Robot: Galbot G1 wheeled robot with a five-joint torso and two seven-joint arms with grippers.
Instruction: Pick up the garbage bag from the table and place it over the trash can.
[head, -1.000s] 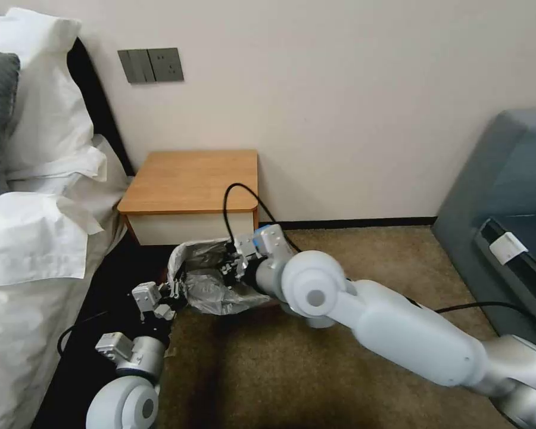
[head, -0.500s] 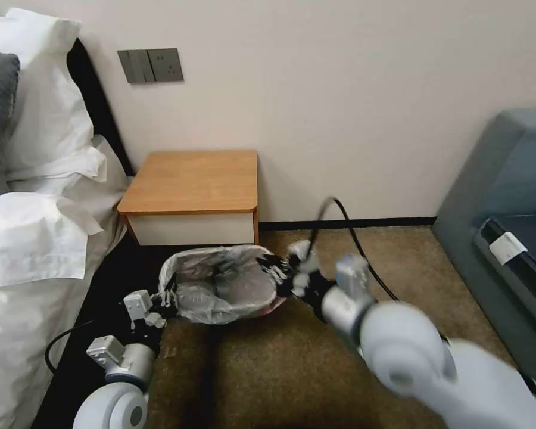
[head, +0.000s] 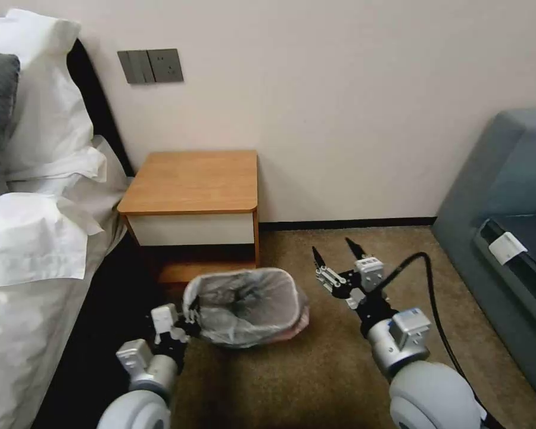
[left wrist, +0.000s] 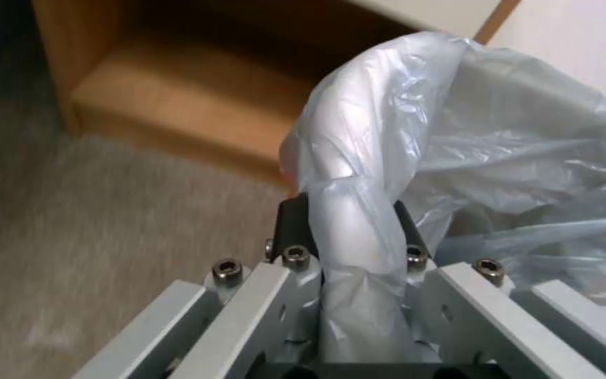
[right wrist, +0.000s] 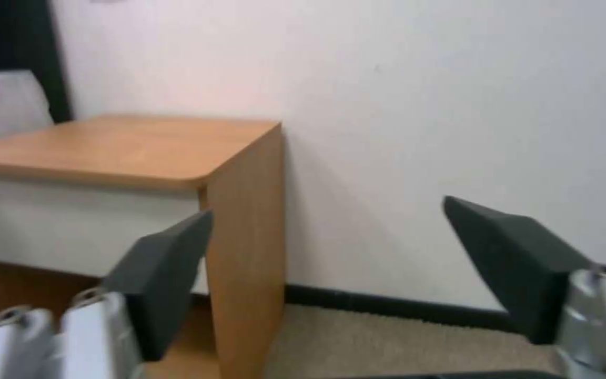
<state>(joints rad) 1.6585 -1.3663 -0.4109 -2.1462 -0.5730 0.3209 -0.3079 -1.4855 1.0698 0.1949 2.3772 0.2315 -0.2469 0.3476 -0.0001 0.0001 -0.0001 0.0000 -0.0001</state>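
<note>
Left arm low at the near left of the head view, forearm reaching forward and slightly inward, wrist level with the bin's rim. Left gripper [head: 187,314] sits at the near-left corner of the trash can [head: 298,319]. In the left wrist view the left gripper [left wrist: 351,231] has its jaws drawn nearly together on a rolled fold of the garbage bag [left wrist: 457,137]; the plastic fills the narrow gap between the dark fingers [left wrist: 292,223] and runs back into the palm.

Right arm bent, elbow near the lower edge of the head view, forearm rising forward and to the left. Right gripper [head: 333,256] is raised over the carpet [head: 315,381], jaws spread wide in a V, nothing between them. Right wrist view shows the same: both dark fingers [right wrist: 166,276] far apart, with the wall and the side of the table [right wrist: 247,226] visible through the gap.

Garbage bag [head: 244,304] is stretched over the bin's mouth, grey film lining the inside and folded over the rim, a pinkish edge showing at the corner nearest the right jaws. From the left jaws the bag spreads forward and to the right. From the right jaws the bag lies to the left and lower, apart, not touching.

Table [head: 190,182] stands beyond both jaws against the wall, bin just in front of its lower shelf.
</note>
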